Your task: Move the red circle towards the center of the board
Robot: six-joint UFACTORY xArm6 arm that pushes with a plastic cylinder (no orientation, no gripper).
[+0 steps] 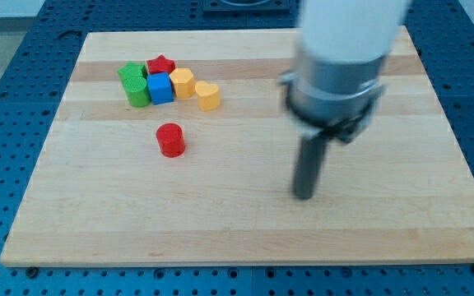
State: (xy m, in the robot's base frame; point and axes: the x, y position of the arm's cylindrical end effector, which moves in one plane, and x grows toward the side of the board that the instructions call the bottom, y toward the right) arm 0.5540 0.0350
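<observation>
You've got the red circle [170, 140] sitting alone on the board [401, 238], left of centre and a bit toward the view's top, w/ bare wood all round it, so it's free to be pushed w/o dragging anything else along. Above it toward the view's top-left sits a tight cluster: green star [132, 72], green cylinder [138, 91], red star [161, 65], blue cube [160, 88], yellow hexagon [183, 83] and yellow heart [208, 95], most touching their neighbours. The cluster is near the red circle but apart from it, so it shouldn't interfere unless you come in from the top. There's no gripper here, nothing to open or close, just the rod; my tip [304, 196] rests on the board right of centre, toward the view's bottom, well apart from the red circle and touching no block. It holds nothing. The arm body above looks motion-blurred, so exact rod angle is hard to call. As placed, my tip is on the wrong side: the circle needs to go toward the view's right and slightly down, so you'd likely have to bring the tip round to the circle's left/upper-left side first, then push. Risk, imo: clipping the cluster's lower blocks on the way round.
</observation>
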